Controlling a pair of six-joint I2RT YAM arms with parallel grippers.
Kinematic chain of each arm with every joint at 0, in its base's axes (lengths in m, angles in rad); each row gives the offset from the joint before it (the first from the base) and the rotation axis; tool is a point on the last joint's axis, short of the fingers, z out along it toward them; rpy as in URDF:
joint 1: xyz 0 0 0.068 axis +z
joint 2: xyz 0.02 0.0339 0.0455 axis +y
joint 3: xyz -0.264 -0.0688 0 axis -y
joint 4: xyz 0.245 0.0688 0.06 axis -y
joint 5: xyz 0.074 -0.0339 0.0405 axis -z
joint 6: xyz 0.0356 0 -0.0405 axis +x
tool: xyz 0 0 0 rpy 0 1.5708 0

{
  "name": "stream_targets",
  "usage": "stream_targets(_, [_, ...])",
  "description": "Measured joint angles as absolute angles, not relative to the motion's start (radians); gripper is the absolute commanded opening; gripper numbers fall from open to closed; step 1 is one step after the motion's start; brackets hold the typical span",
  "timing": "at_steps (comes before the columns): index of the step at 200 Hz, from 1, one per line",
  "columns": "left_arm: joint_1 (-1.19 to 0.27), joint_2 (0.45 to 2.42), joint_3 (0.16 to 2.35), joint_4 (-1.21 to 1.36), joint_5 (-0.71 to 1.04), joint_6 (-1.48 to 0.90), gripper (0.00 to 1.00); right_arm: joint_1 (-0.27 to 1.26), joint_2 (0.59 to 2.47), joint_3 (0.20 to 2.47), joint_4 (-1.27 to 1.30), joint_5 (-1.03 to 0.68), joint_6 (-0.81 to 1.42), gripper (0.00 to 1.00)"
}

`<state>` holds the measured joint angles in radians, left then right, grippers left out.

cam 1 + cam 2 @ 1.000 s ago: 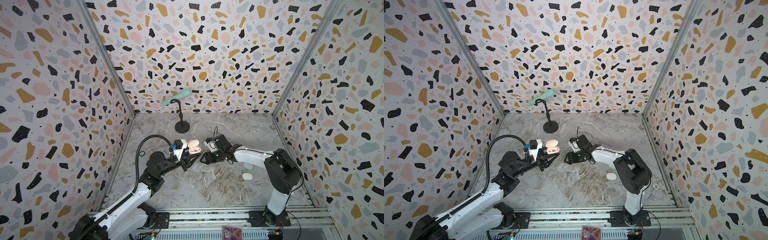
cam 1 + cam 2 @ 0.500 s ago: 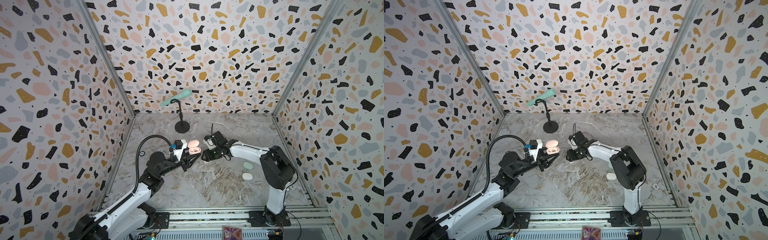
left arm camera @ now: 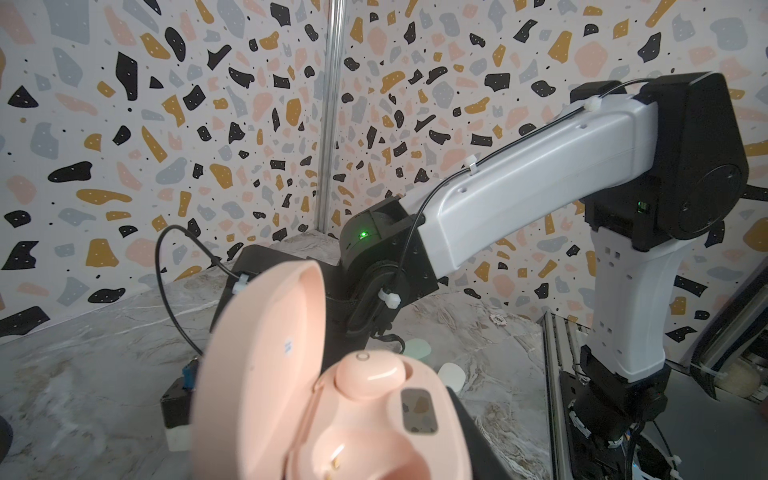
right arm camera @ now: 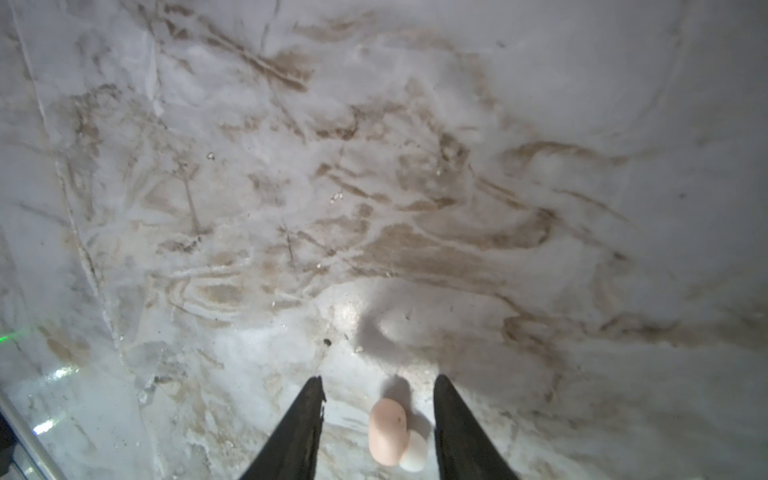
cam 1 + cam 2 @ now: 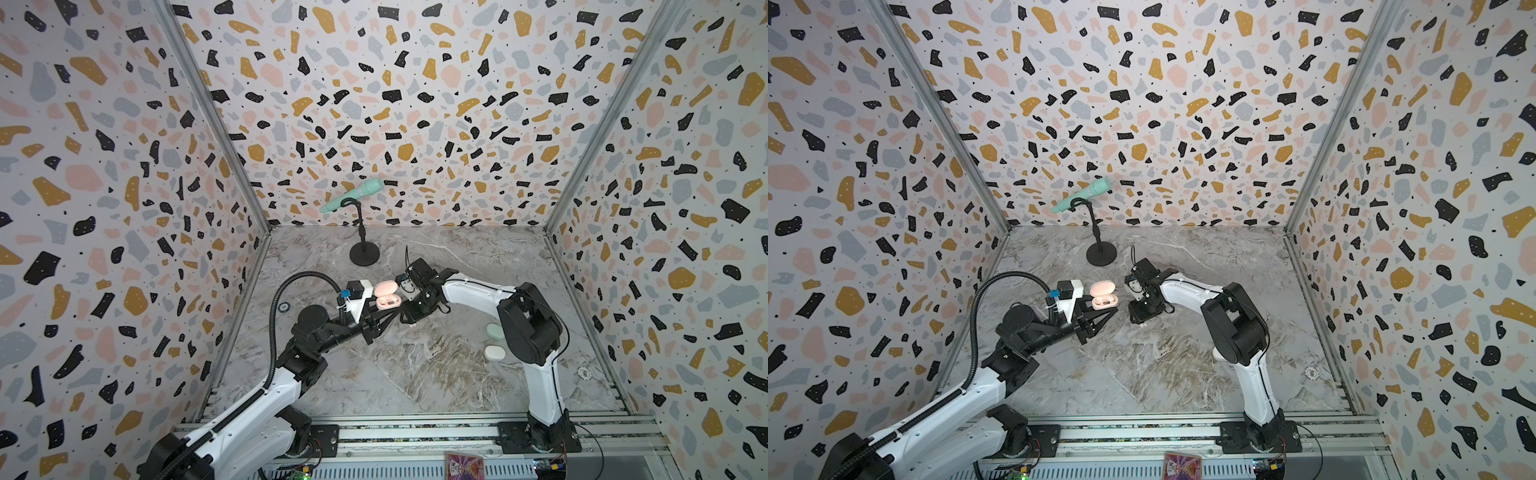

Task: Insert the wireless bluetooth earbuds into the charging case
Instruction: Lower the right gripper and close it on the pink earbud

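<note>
So this was the pickup step for bud number two. The left fingers were clamped tight on the pink charging case, lid flipped up. One pink earbud was already seated in it and the other socket sat empty. The right fingers were down at the bench, standing apart on either side of the loose pink earbud. It lay between them, nearer one finger, touching neither as far as I could tell. My read: the next move was to pinch that bud without squirting it sideways, lift, then carry it over and line it up with the empty socket. The mint case and white case sat well off to the side.
</note>
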<state>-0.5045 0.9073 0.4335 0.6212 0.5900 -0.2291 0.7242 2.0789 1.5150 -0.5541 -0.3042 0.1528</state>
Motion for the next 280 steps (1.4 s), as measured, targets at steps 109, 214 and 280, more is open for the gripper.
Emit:
stream_targets(109, [-0.505,0.908,0.433,0.621,0.590,-0.230,0.35,0.752,2.082,1.522,-0.620,-0.237,0.118,0.39])
stream_targets(214, [-0.505,0.910,0.432,0.621,0.590,-0.230,0.34,0.783,2.094,1.527,-0.614,-0.168,0.130,0.21])
stream_targets(280, [-0.505,0.911,0.432,0.622,0.590,-0.233,0.34,0.779,2.089,1.522,-0.607,-0.152,0.141,0.12])
